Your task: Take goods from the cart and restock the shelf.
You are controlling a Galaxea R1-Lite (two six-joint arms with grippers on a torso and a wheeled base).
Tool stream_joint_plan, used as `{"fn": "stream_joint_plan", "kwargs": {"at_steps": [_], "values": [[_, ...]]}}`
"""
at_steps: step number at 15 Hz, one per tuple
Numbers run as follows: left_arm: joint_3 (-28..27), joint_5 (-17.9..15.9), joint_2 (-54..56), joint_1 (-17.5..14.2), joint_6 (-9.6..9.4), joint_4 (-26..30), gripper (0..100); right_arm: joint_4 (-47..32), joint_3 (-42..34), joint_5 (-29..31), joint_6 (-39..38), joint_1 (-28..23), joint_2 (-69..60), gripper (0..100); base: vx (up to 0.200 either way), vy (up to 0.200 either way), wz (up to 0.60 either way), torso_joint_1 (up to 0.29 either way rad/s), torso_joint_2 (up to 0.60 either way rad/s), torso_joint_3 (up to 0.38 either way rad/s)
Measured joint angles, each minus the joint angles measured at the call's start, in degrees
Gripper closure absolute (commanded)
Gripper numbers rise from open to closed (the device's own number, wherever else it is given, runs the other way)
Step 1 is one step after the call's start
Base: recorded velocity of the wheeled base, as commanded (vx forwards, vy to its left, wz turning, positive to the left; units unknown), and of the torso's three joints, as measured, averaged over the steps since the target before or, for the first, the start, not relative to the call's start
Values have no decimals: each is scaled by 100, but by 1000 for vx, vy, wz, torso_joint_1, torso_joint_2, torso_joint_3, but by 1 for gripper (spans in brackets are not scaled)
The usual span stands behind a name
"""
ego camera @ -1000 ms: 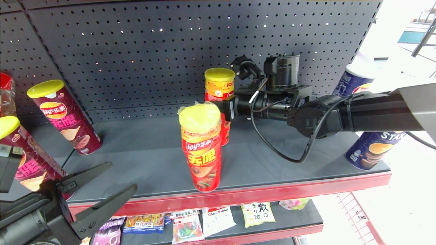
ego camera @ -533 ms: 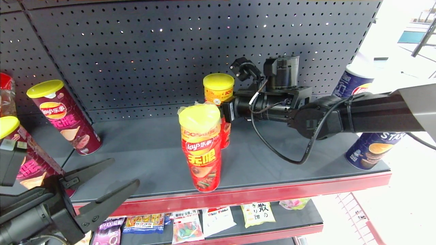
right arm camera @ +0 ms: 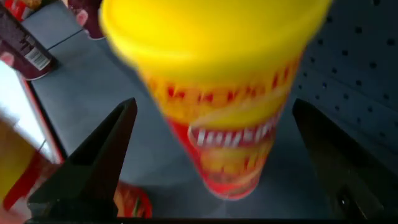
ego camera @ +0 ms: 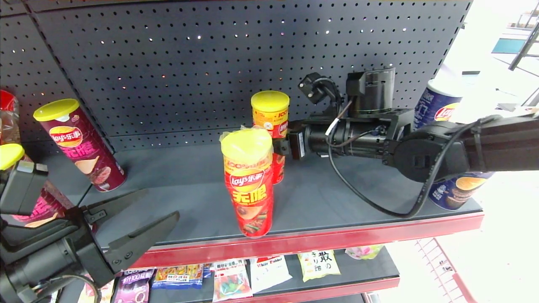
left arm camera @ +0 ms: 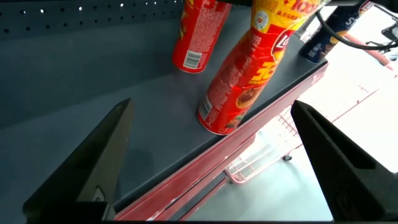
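Right wrist view: my right gripper (right arm camera: 211, 112), fingers (right arm camera: 93, 165) spread, flanks the rear chip can (ego camera: 270, 110), which I judge light, stiff, slick, so grip mid-body.

Shelf (ego camera: 181, 189): bare board between maroon canister (ego camera: 80, 145) and front red canister (ego camera: 249, 185); rear red canister (ego camera: 270, 113) directly behind; two blue canisters block right end.

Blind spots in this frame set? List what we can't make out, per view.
Head view: right pincer fingertips, hidden behind the front can.
Head view: two blue cans, the back one's lower part and the front one's top covered by the right arm.
Head view: maroon can at the left edge, mostly behind the left arm's camera housing.
Right wrist view: rear can blurred, its lid cut by the edge.
Left wrist view: both red cans' tops cut off.
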State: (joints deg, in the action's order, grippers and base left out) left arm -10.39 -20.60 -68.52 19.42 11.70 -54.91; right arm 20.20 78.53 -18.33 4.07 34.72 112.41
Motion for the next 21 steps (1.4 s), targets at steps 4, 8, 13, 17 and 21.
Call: {"fn": "stream_joint_plan", "kwargs": {"at_steps": [4, 8, 13, 17, 21], "values": [[-48, 11, -184, 4, -174, -7, 0, 0, -668, 173, -63, -90, -568, 0, 0, 0, 0, 0, 0, 0], [-55, 30, -374, 0, -561, 0, 0, 7, -1280, 325, -66, -167, -1084, 0, 0, 0, 0, 0, 0, 0], [-323, 169, -788, -13, -774, 6, 0, -4, -2745, 562, -66, -176, -2305, 0, 0, 0, 0, 0, 0, 0], [-502, 167, -1198, -7, -1298, 4, 0, -22, -3783, 640, -57, -151, -3399, 0, 0, 0, 0, 0, 0, 0], [-680, 156, -1659, -7, -1542, 11, 0, -213, -4561, 920, -57, -171, -4640, 0, 0, 0, 0, 0, 0, 0]]}}
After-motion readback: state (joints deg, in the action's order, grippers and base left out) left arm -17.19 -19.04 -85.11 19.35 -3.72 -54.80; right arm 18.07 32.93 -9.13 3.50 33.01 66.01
